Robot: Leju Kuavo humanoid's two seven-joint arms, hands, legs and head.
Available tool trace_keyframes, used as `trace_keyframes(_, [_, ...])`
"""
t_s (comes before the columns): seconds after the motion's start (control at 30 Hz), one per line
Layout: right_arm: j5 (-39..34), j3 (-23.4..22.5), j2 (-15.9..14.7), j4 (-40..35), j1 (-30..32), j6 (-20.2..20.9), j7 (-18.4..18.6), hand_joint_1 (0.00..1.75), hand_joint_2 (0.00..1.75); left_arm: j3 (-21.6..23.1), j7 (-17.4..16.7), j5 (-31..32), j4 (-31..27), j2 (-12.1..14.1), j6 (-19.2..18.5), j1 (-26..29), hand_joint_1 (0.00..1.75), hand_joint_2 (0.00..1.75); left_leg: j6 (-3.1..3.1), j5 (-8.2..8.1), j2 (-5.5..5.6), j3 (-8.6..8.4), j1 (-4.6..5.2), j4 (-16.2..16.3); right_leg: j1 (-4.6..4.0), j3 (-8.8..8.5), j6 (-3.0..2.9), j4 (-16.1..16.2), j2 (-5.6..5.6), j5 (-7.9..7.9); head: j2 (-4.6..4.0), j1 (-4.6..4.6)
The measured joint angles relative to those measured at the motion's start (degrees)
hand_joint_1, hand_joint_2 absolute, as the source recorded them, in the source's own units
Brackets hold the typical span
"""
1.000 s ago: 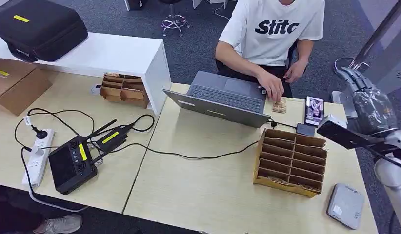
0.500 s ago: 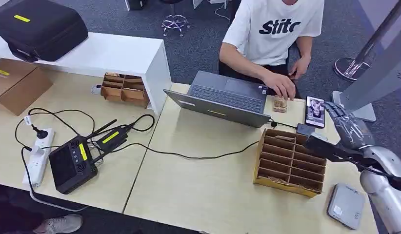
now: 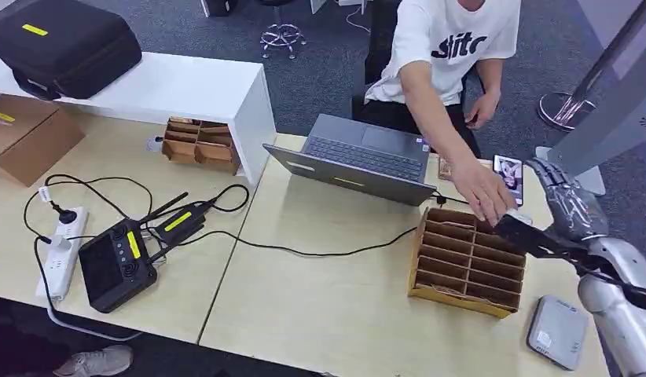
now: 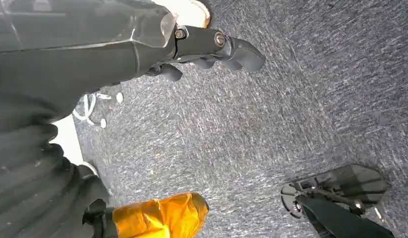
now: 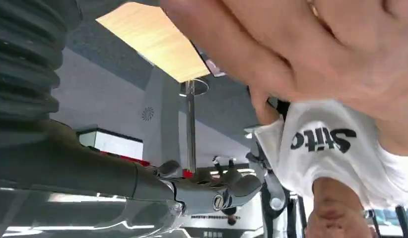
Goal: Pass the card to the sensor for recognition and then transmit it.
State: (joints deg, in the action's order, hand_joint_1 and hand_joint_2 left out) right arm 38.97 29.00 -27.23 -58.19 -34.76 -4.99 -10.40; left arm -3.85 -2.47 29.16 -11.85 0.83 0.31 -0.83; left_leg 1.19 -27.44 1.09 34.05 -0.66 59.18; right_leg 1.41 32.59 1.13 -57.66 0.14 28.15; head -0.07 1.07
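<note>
I judge this the handover step: a person's hand [image 3: 486, 196] reaches in just beside my right robot hand [image 3: 570, 206] above the divider box [image 3: 467, 261]. I cannot make out the card, its place or its axis, or whether my fingers hold it. Next: steady, then release. My left robot hand [image 4: 212, 47] hangs loosely curled, holding nothing.
</note>
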Motion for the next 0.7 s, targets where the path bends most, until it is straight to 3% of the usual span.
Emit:
trace_keyframes(0.4, [-1.44,-6.7,1.66,-8.19,3.9,-4.7,-0.94,0.0,1.75,-0.9,0.0,0.17,0.0,-0.02,0.09,0.04,0.0,1.75,0.0,0.0,0.0,0.0,0.0,0.0,0.0,0.0,0.0,0.0,0.0,0.0,0.0,0.0])
trace_keyframes(0.7, [-8.26,-12.2,0.61,-13.79,7.27,-0.69,-4.0,0.0,1.75,-1.97,0.0,-0.44,0.0,-0.02,0.18,0.15,0.0,1.75,0.0,0.0,0.02,0.0,0.01,0.0,0.01,0.01,0.01,0.01,-0.02,0.01,0.0,-0.02])
